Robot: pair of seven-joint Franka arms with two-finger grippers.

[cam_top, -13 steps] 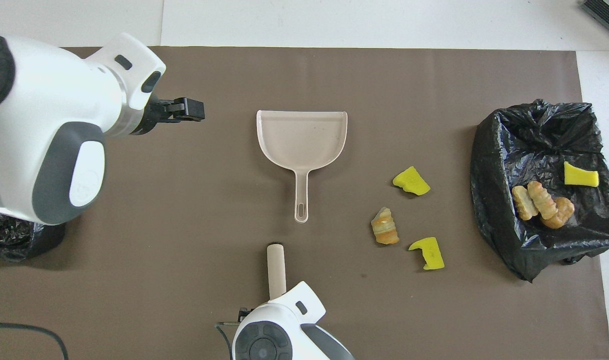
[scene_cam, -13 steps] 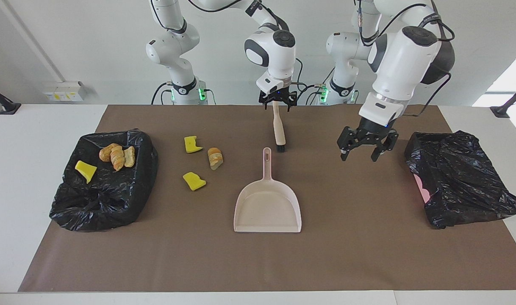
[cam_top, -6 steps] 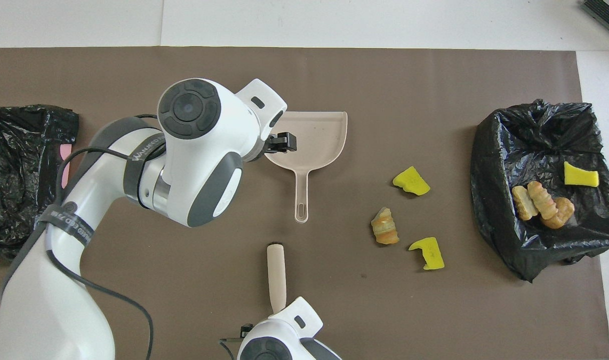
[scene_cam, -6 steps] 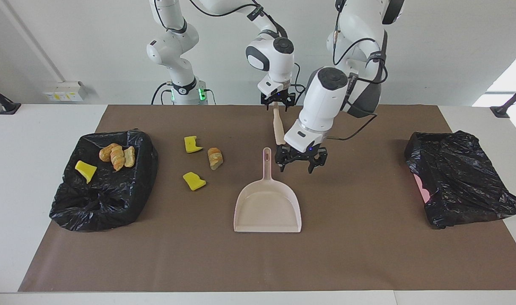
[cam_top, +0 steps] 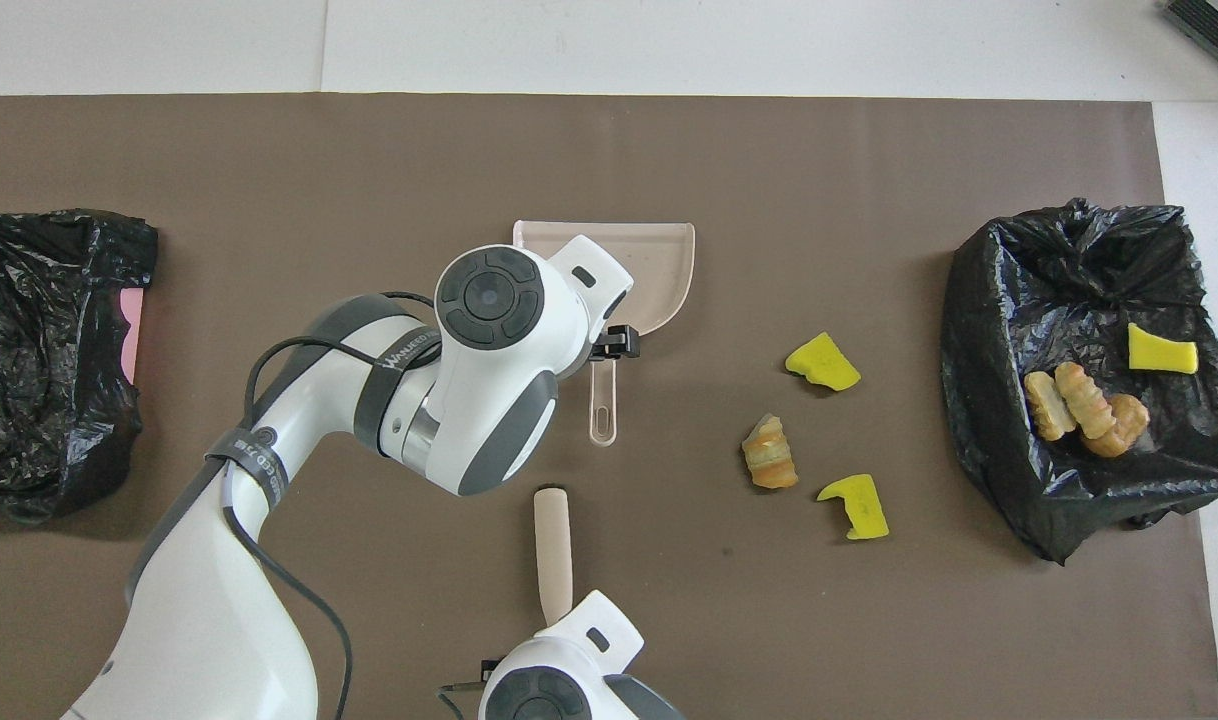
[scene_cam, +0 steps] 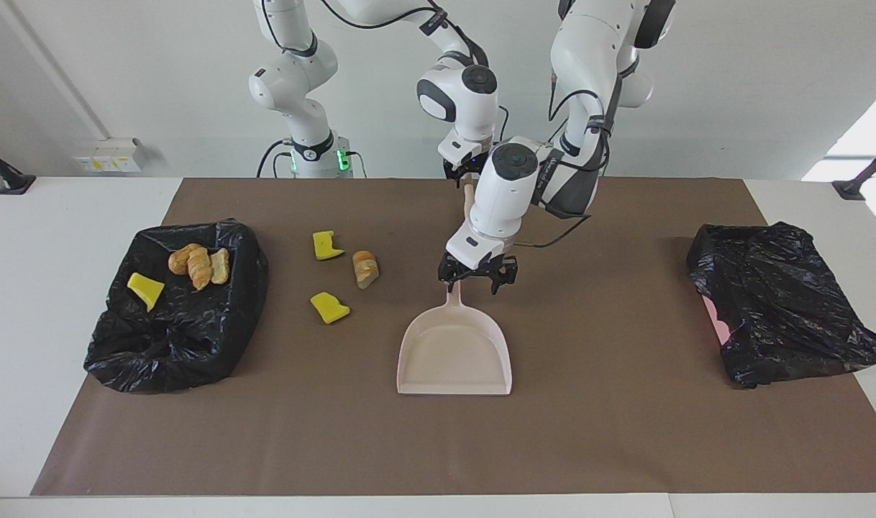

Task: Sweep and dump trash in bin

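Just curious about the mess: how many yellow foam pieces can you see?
3. One yellow piece lies in the black bag beside the bread. Two lie on the brown mat: one nearer the robots, one farther. More may hide in the bags.

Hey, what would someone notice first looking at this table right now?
The left gripper is over the pink dustpan handle at mid-table, while the right gripper is on the brush nearer the robots. Three trash pieces lie on the mat beside a black bin bag holding four more.
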